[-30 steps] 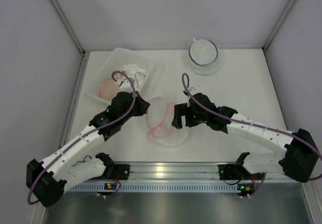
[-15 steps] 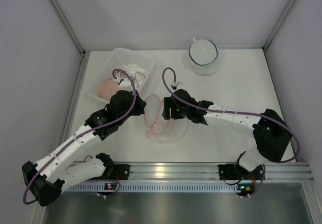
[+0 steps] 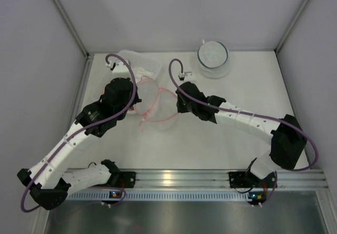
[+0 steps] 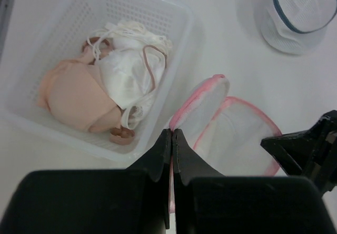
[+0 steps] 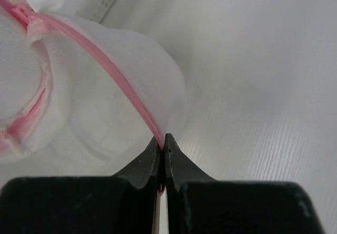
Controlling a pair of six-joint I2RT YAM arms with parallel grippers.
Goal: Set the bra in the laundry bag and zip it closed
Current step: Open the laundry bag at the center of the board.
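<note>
The laundry bag (image 3: 158,112) is white mesh with a pink zipper edge, and it hangs stretched between my two grippers. My left gripper (image 4: 172,132) is shut on the bag's pink rim (image 4: 202,100), just in front of the basket. My right gripper (image 5: 162,138) is shut on the pink zipper edge (image 5: 118,79) at the bag's other side. A peach bra (image 4: 73,94) and a white bra (image 4: 129,71) lie in the white plastic basket (image 4: 152,21). In the top view my left gripper (image 3: 136,98) and right gripper (image 3: 177,100) flank the bag.
A round white mesh bag with a dark rim (image 3: 213,58) stands at the back right. The basket (image 3: 147,63) sits at the back left, partly hidden by my left arm. The enclosure's walls close in the table on three sides.
My right gripper has closed on the bag's zipper edge. Both arms have moved toward the back left with the bag, nearer the basket.
</note>
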